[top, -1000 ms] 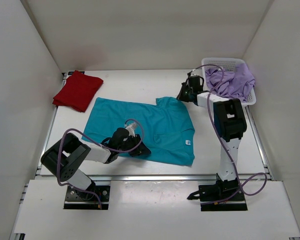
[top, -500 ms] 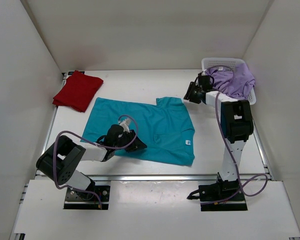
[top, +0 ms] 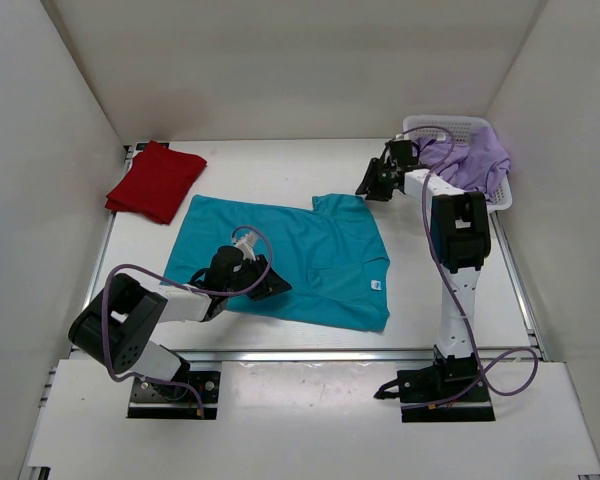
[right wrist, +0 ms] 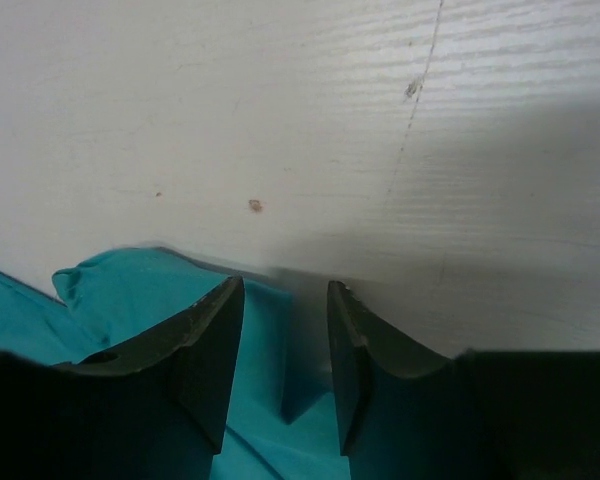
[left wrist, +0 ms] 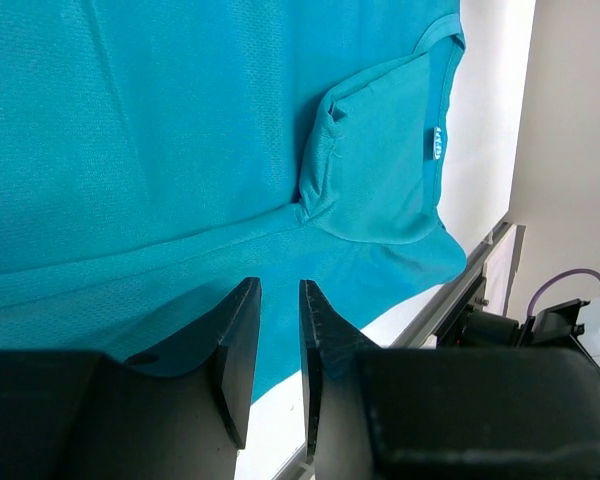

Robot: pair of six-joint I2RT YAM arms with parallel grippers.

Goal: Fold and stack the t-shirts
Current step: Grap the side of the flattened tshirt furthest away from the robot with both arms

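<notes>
From above, you have one of three done: the red t-shirt [top: 155, 181] lies folded at the far left of the bench [top: 280, 165]. The teal t-shirt [top: 300, 255] is spread flat in the middle and not yet folded. The lavender t-shirt [top: 472, 160] is bunched in the basket [top: 450, 124] at the far right. So two folds and the stacking are left. Your left fingers [top: 268, 286] are over the teal shirt's near-left part, and your right fingers [top: 368, 188] are by its far right sleeve. Compared with a second ago, the left arm has drawn a little back and to the left, while the right has swung toward the basket and returned to the sleeve. The shirt itself looks unmoved.

In the left wrist view, your fingers [left wrist: 238, 350] stand a narrow gap apart with nothing between them, and the teal fabric lies flat beneath.

In the right wrist view, your fingers [right wrist: 205, 340] are spread, pinching nothing. They hover over the sleeve's edge where it meets bare bench.
</notes>
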